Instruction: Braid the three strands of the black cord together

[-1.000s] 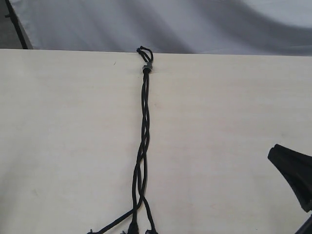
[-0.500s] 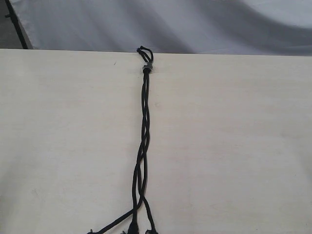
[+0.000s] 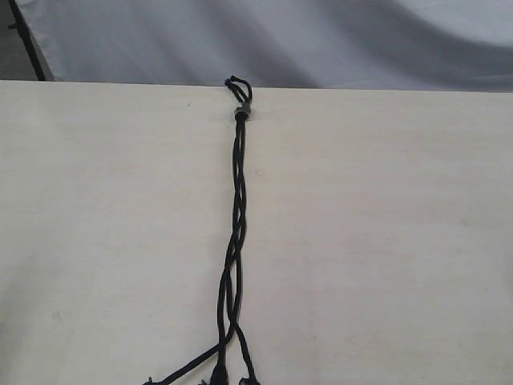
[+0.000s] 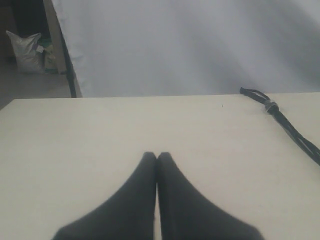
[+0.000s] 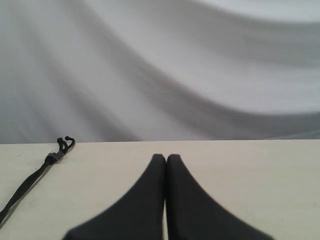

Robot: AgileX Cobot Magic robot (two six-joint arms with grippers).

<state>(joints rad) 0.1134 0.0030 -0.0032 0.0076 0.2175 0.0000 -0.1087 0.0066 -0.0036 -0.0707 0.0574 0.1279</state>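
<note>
The left black two-fingered gripper (image 4: 157,156) has its jaws pressed together on nothing, and the right black gripper (image 5: 166,158) is likewise closed and empty; both sit well apart from the work. Between them the thin black woven cord (image 3: 239,184) lies straight on the pale wooden table (image 3: 385,241), with its small grey band (image 3: 241,113) at the far edge. The three strands (image 3: 230,257) are loosely crossed and splay nearest the arms, seemingly left within reach for further crossings.

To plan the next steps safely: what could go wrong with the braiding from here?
1. The black cord is only loosely twisted and its three strands spread free low down; nothing holds them, so crossings may slip open.
2. The left hand and right hand are both shut, away from the cord; reaching in shut could push strands aside.
</note>
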